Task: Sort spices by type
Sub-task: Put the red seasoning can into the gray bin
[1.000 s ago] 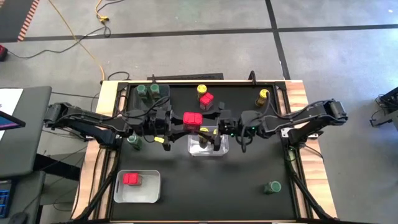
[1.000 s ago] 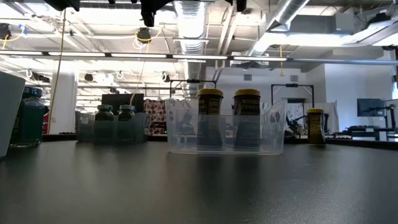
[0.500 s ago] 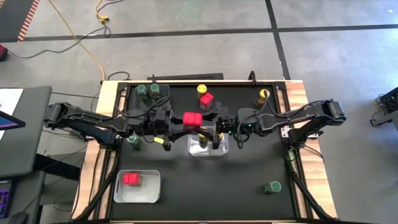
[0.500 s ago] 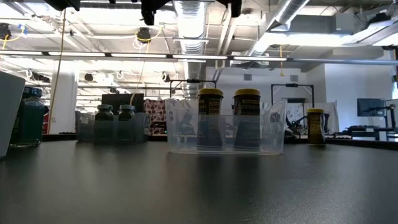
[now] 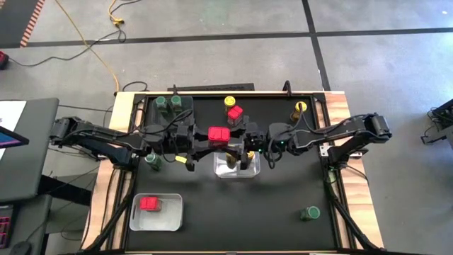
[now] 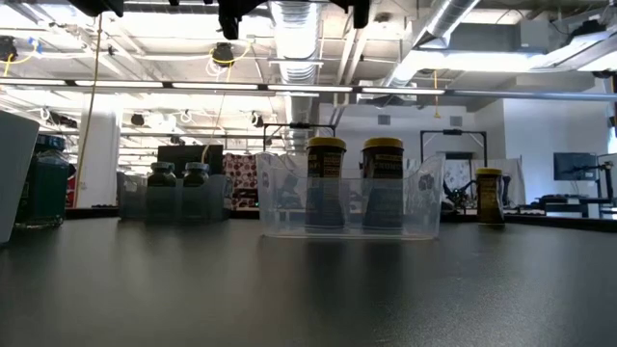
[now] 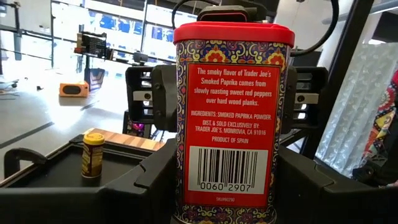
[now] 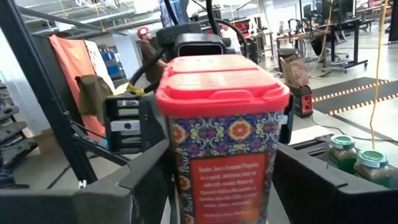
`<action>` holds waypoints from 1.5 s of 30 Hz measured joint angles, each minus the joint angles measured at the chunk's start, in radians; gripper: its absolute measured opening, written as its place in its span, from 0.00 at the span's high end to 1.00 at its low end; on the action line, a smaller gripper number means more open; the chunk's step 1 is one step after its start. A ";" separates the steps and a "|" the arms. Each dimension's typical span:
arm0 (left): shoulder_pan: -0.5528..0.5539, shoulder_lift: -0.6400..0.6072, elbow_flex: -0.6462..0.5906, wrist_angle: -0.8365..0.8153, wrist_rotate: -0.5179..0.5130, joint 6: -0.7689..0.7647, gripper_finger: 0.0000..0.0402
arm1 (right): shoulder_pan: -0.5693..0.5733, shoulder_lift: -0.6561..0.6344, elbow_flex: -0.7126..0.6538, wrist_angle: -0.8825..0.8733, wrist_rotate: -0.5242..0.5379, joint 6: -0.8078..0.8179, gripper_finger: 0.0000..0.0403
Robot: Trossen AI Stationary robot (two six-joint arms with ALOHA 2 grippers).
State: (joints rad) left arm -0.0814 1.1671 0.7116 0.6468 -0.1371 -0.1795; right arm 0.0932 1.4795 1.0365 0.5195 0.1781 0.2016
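Overhead, left gripper (image 5: 204, 139) clamped on 1 red-topped jar (image 5: 219, 134), right gripper closing around it.

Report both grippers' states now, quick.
Left gripper: shut on the red-topped paprika tin, held up above the table.
Right gripper: fingers on either side of the same tin; whether it grips yet cannot be told.

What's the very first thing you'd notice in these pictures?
The red-topped paprika tin, held up in the air over the middle of the table, with the left claw and the right claw on either side of it. Just below sits a clear bin with two yellow-lidded jars.
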 joint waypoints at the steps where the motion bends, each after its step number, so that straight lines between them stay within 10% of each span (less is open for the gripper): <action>1: 0.000 0.000 0.000 0.000 0.000 0.000 0.51 | -0.002 0.000 0.000 0.004 -0.002 0.000 0.31; 12: 0.000 0.000 0.000 0.000 -0.012 -0.004 0.51 | -0.017 0.000 0.000 0.006 -0.034 -0.007 0.52; 45: 0.026 0.000 0.000 -0.035 -0.024 -0.104 0.33 | -0.043 0.000 -0.001 -0.049 -0.045 -0.053 0.51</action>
State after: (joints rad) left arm -0.0557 1.1667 0.7116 0.6121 -0.1611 -0.2835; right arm 0.0506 1.4792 1.0359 0.4704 0.1329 0.1490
